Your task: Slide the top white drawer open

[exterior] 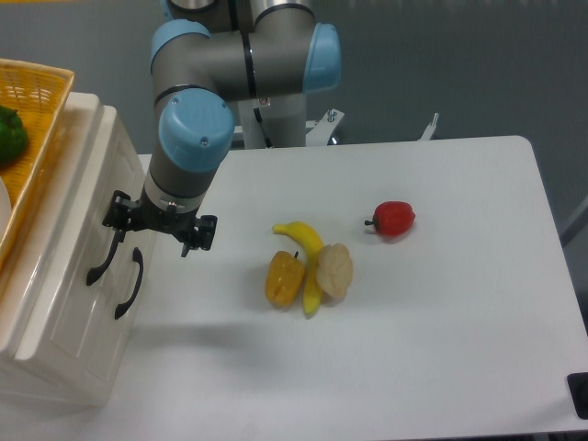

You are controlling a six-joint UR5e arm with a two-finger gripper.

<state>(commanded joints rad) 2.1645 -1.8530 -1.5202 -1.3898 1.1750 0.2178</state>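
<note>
Gripper hangs with fingers apart at the desk's left edge; the top white drawer lies immediately left, its black handle running lengthwise beside one finger.

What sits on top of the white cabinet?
A yellow wicker basket rests on the cabinet, with something green inside it. The frame cuts the basket off at the left, so the rest of its contents cannot be seen.
</note>
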